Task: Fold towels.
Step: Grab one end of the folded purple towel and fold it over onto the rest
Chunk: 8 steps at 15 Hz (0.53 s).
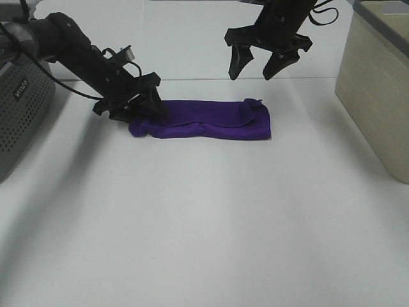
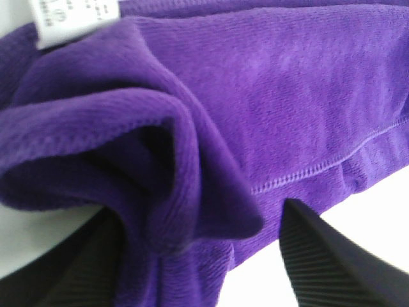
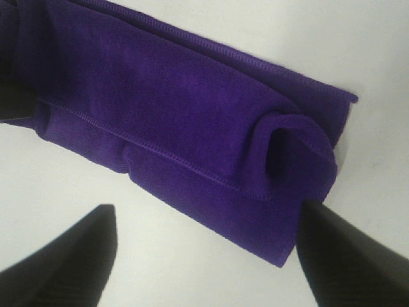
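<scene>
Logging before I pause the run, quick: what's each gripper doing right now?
Left gripper: open, jaws straddling a bunched fold at one end of the towel, not clamped.
Right gripper: open, above the towel's other end, holding nothing.

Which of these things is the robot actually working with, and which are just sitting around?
In the job: purple towel, left claw at one end, right claw open above the other.
Just lying about: grey perforated box on the left, beige box on the right.
</scene>
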Each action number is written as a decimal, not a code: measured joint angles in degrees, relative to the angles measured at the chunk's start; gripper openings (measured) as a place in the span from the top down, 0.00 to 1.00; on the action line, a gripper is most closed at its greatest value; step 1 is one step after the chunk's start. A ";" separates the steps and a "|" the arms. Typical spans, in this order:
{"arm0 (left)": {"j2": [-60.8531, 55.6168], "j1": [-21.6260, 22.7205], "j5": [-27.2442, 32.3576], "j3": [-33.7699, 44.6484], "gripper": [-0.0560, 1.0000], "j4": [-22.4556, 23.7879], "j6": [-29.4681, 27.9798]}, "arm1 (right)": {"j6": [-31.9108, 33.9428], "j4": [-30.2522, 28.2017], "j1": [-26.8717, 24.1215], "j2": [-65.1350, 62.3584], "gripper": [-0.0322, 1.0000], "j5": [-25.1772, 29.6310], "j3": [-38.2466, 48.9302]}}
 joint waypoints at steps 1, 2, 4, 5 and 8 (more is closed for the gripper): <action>0.17 -0.11 -0.17 0.00 0.46 0.00 -0.23 | 0.00 0.06 0.00 0.00 0.23 0.00 0.00; 0.57 -0.17 -0.40 0.00 0.69 0.69 -0.23 | 0.00 0.06 0.00 0.00 0.23 0.00 0.00; 0.80 -0.11 -0.57 0.00 0.89 1.72 0.92 | 0.00 0.06 0.00 0.00 0.23 0.00 0.00; 0.80 -0.17 -0.63 0.00 0.91 2.06 1.72 | 0.00 0.06 0.00 0.00 0.23 0.00 0.00; -0.63 -0.29 1.89 0.00 0.91 7.05 2.92 | 1.72 0.06 0.00 -0.52 0.23 0.00 0.00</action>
